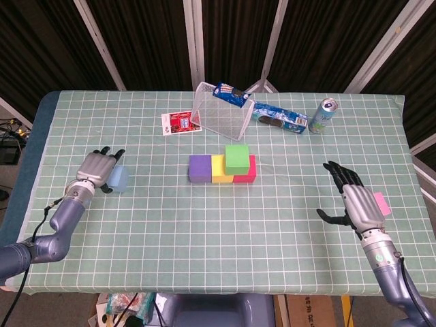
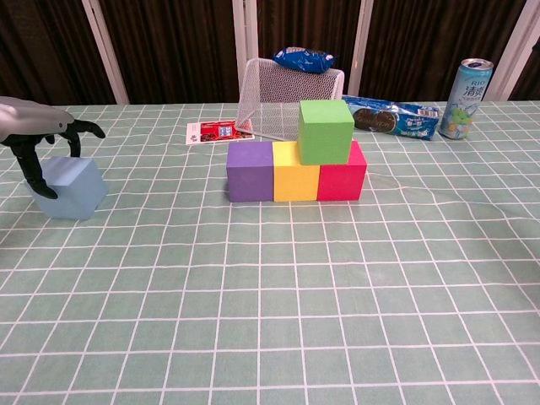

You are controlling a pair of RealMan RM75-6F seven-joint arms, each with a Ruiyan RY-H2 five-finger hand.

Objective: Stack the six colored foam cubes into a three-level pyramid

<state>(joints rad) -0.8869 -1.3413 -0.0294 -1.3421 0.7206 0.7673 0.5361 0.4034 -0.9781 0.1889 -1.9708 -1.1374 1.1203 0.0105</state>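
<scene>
Setting: I am working in a robotics lab test bay.
Evidence: green gridded cloth (image 1: 204,211) is covering my table; black curtains (image 1: 150,34) are hanging on metal frames (image 1: 194,41) behind.

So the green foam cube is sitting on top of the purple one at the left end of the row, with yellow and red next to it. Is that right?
Not quite. The green foam cube sits toward the right end of the row, over the red foam cube and part of the yellow foam cube, not on the purple foam cube. The chest view shows this. The purple cube is indeed at the left end, with yellow and red next to it.
</scene>
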